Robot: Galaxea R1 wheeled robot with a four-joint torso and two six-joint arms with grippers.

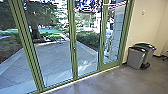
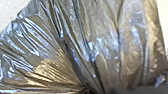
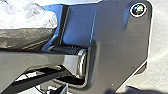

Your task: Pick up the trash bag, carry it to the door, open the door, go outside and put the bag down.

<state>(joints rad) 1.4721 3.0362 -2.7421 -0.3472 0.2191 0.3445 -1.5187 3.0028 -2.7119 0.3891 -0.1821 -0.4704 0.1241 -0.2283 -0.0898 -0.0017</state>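
I cannot tell whether the left jaws or the right jaws are open or closed; the folds drawn together in the left wrist view suggest a hold on the trash bag (image 2: 105, 55), but that is a judgement. The bag is close at the left wrist, its thin, shiny film pleating into a tight gather (image 2: 86, 88). It should handle as soft and slack, likely light, apt to swing, slip or tear if it snags; the bunched gather is the place to grip, rather than the loose side. Farther out, the green-framed glass wall (image 1: 72, 37) looks shut, with the paved yard (image 1: 60, 55) beyond it. Counted: one bag that I can make out, at least four glass panes, and two grey bins (image 1: 135, 58) standing close together by the pale wall (image 1: 145, 27).
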